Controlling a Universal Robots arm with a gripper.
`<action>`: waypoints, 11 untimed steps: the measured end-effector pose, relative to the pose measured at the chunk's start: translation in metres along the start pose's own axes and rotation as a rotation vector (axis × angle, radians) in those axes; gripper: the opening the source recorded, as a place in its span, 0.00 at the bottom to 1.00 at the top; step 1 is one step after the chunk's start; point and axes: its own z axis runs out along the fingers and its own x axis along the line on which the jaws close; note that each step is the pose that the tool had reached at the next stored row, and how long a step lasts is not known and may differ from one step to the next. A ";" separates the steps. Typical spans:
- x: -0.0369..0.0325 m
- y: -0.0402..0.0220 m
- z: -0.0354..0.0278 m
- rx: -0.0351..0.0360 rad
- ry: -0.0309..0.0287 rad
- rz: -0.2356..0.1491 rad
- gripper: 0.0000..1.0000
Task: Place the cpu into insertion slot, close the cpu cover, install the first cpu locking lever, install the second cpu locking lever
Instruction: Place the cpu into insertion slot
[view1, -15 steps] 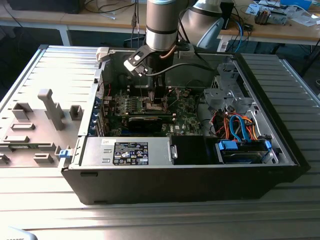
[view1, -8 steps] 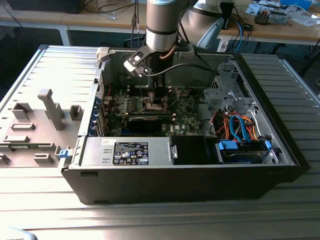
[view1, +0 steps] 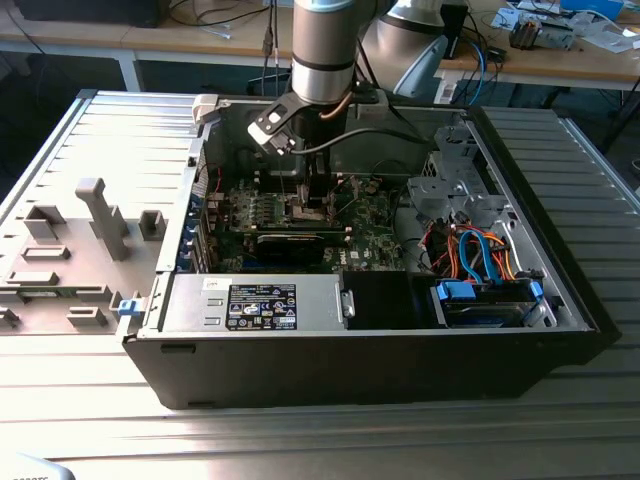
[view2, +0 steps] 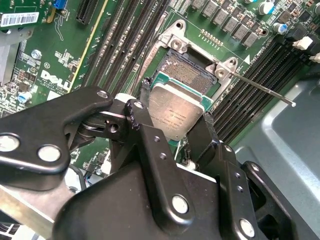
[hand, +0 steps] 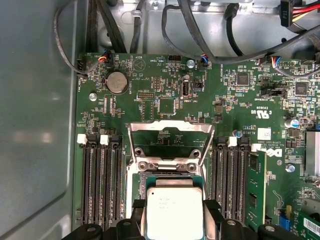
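- Two black metal fingers (view2: 141, 122) of the gripper (view2: 176, 104) pinch the small square cpu with a silvery-grey metal top (view2: 175, 112) by two opposite edges. Its other two edges are free.
- The cpu hangs over the square insertion slot with a dark centre and silver rim (view2: 189, 72) and covers part of it. A strip of dark pin field shows bare past the chip's far edge. Whether they touch cannot be told.
- The thin silver cpu cover frame (hand: 170, 126) stands tipped up at the slot's far edge, so the slot is open from above.
- A thin silver lever rod (view2: 260, 87) juts outward from one slot corner.
- Long black memory sockets (hand: 100, 185) flank the slot on both sides, close beside the fingers.
- In the exterior view, the grey arm (view1: 325, 45) reaches down to the slot inside the open black computer case (view1: 350, 360).
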 end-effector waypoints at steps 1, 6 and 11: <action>0.0000 0.0000 0.0002 -0.0001 -0.0001 0.000 0.54; 0.0001 -0.0002 0.0027 0.0000 -0.0008 0.000 0.54; 0.0002 -0.0013 0.0050 0.0001 -0.0011 0.000 0.54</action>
